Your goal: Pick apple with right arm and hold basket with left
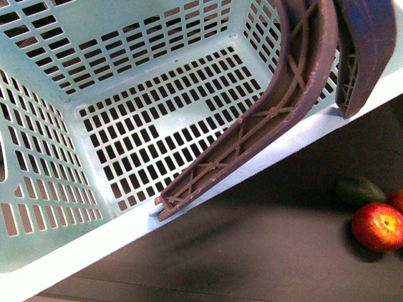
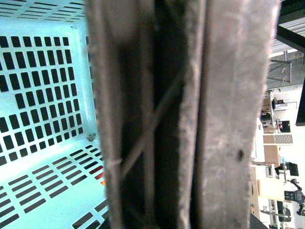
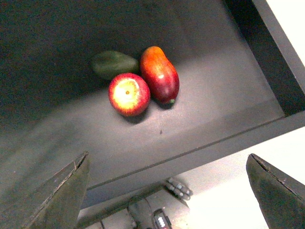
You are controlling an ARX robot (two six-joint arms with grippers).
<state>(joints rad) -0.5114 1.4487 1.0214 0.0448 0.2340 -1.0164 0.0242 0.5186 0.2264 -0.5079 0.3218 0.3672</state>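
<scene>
Okay, apple [image 3: 128, 94] sits on the dark surface [image 3: 209, 109], touching the orange-red fruit [image 3: 160, 75] and just beside the green fruit [image 3: 113, 63]. Risk: the three are bunched, so a closing finger could clip a neighbour, shove the apple away, or take the wrong fruit. The skin looks glossy and round, so an off-centre pinch may squirt it out. Apple is red with a pale yellow patch facing the right wrist camera.

Right end effector [image 3: 167, 156] is released, fingers wide apart, empty, well apart from the fruit.

Basket [image 1: 56, 251] is tilted close to the front camera, nothing inside. Its handles [image 1: 296, 82] fill the left wrist view. Left end effector: fingers hidden, cannot tell its state. If that hold slips, the basket may swing toward the fruit.
</scene>
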